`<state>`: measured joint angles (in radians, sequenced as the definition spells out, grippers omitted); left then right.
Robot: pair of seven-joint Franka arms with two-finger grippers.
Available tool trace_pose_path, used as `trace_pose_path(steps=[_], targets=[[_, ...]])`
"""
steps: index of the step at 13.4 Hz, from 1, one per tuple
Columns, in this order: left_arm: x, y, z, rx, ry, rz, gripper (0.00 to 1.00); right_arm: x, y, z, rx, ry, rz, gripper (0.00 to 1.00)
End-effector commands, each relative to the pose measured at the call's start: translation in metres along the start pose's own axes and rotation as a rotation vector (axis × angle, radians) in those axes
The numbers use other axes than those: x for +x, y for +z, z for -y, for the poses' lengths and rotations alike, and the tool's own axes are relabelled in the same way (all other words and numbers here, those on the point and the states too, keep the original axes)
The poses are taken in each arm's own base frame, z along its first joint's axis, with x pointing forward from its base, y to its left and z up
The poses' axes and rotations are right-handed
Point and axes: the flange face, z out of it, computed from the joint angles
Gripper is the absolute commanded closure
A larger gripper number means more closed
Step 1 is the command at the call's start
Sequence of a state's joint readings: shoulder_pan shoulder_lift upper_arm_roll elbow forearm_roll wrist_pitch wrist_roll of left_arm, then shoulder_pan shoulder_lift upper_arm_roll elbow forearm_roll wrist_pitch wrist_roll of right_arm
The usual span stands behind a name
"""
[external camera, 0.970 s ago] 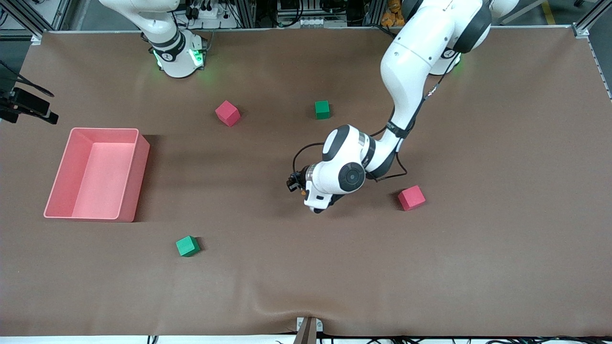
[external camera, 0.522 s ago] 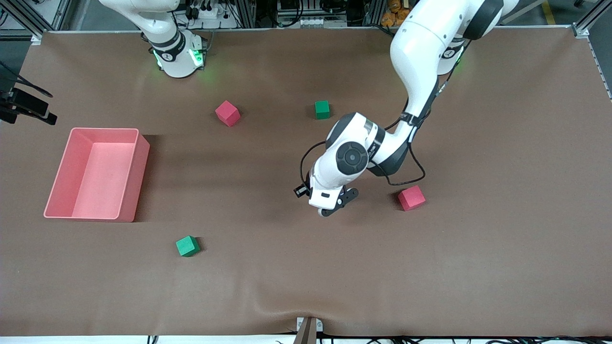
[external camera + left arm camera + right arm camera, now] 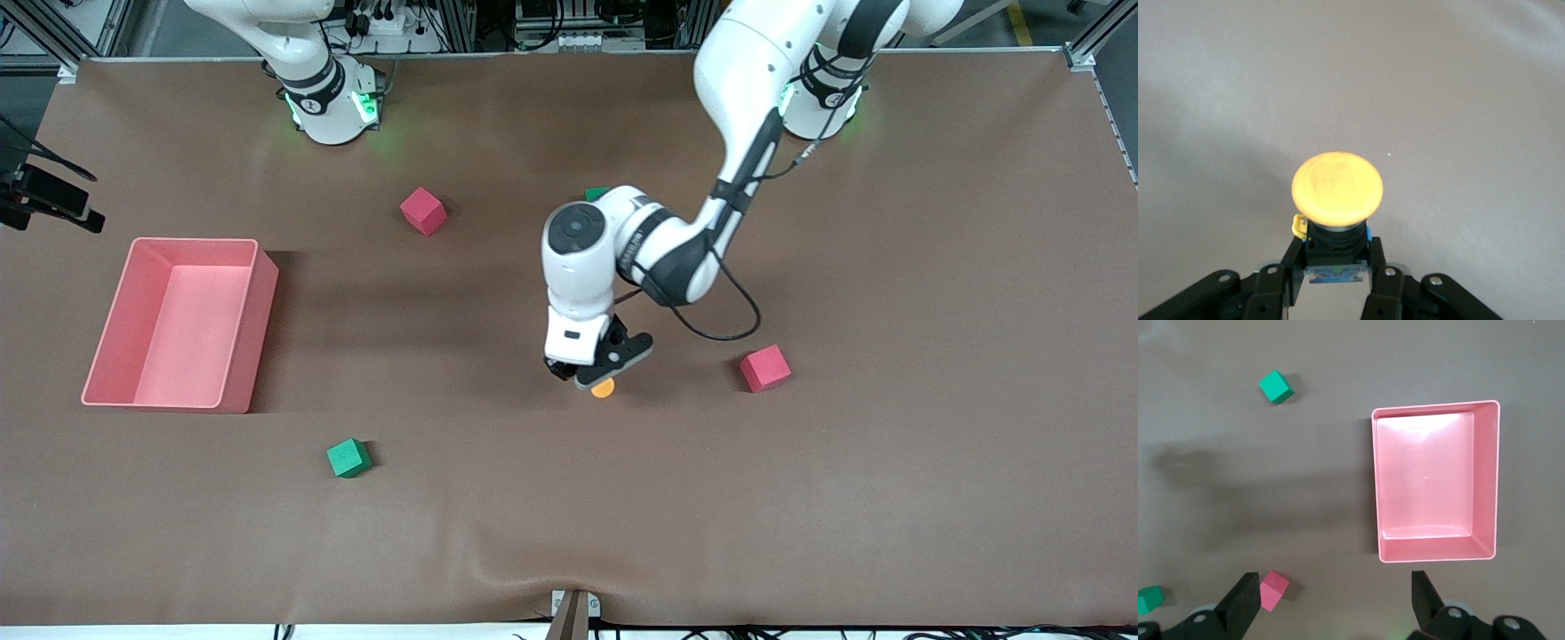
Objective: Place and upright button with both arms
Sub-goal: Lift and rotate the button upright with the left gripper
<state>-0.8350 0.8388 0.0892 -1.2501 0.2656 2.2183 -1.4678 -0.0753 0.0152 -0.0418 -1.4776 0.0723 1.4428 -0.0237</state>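
While my left arm reached out from its base over the middle of the brown table (image 3: 889,444), the front view showed my left gripper (image 3: 601,373) up in the air over bare cloth, clamped on the button (image 3: 604,388), whose round orange cap peeked out just under the black fingers. A pink cube (image 3: 765,368) sat on the table toward my left arm's end, another pink cube (image 3: 423,211) lay nearer the bases, a green cube (image 3: 348,458) lay closer to the front camera, and a second green cube (image 3: 597,192) was mostly hidden by my forearm. The pink bin (image 3: 178,322) stood toward my right arm's end, where that arm waited with its gripper at the left edge of this view. In my left wrist view, my left gripper (image 3: 1336,263) pinched the button (image 3: 1337,188) by its black-and-blue body, the orange cap pointing away from my wrist toward the plain table surface (image 3: 1458,80). In my right wrist view, my right gripper (image 3: 1335,600) hung spread wide and empty high above the table, with the pink bin (image 3: 1435,553), a green cube (image 3: 1276,387), a pink cube (image 3: 1274,590) and another green cube (image 3: 1149,598) below.
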Motion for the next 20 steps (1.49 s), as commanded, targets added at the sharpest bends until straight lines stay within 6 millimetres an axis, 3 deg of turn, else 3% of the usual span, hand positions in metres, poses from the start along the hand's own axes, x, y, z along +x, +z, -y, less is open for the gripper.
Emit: trace_pose_path(steps=[1,5,7,12,16,19,20], targets=[[-0.038,0.020,-0.006,0.005,0.025,-0.185,1.00,0.002,-0.003,-0.005,0.000,0.012,-0.005,0.00],[-0.092,0.059,-0.005,-0.023,0.045,-0.412,1.00,0.002,-0.002,-0.002,-0.003,0.005,-0.004,0.00],[-0.105,0.061,-0.006,-0.055,0.069,-0.486,1.00,0.002,-0.002,-0.002,-0.003,0.008,-0.006,0.00],[-0.153,0.086,0.000,-0.130,0.093,-0.601,1.00,0.003,-0.003,-0.002,-0.003,0.005,-0.010,0.00],[-0.168,0.113,0.010,-0.105,0.136,-0.619,1.00,0.003,-0.003,-0.003,-0.003,0.006,-0.010,0.00],[-0.170,0.118,0.012,-0.099,0.128,-0.610,1.00,0.003,-0.003,-0.002,-0.003,0.006,-0.010,0.00],[-0.171,0.116,0.012,-0.100,0.128,-0.609,0.82,0.003,-0.003,-0.002,-0.003,0.005,-0.010,0.00]])
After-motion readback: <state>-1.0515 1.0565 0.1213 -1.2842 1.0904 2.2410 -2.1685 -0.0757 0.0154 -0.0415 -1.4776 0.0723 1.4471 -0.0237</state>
